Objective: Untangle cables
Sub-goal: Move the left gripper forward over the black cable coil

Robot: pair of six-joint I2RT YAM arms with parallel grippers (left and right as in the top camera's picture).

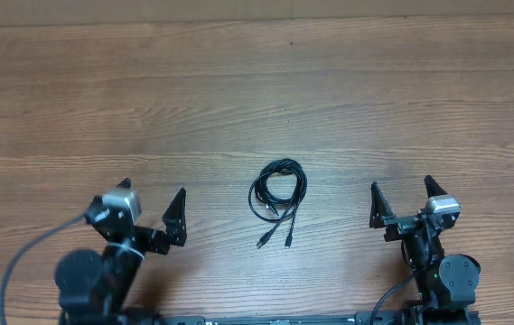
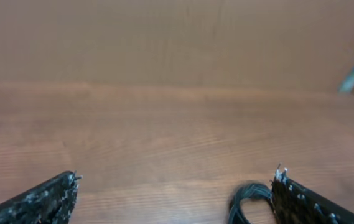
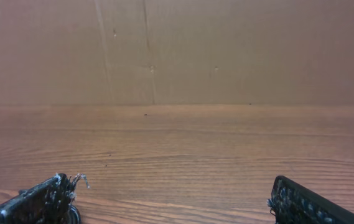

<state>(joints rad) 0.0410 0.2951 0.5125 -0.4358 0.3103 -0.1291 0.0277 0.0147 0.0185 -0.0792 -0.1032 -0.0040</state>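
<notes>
The cables [image 1: 276,191] lie as one coiled bundle of thin black cords at the table's middle, with small plug ends trailing toward the front edge. My left gripper [image 1: 153,200] is open and empty, to the left of the bundle. My right gripper [image 1: 401,194] is open and empty, to the right of it. In the left wrist view the top of the coil [image 2: 248,198] shows just inside the right fingertip, between the open jaws [image 2: 177,180]. In the right wrist view the jaws [image 3: 173,190] are wide apart over bare wood; a dark sliver shows by the left fingertip.
The wooden table [image 1: 257,90] stretches far behind the cables. A thick grey wire [image 1: 22,257] runs from the left arm's base at the front left. A brown wall backs the table in both wrist views.
</notes>
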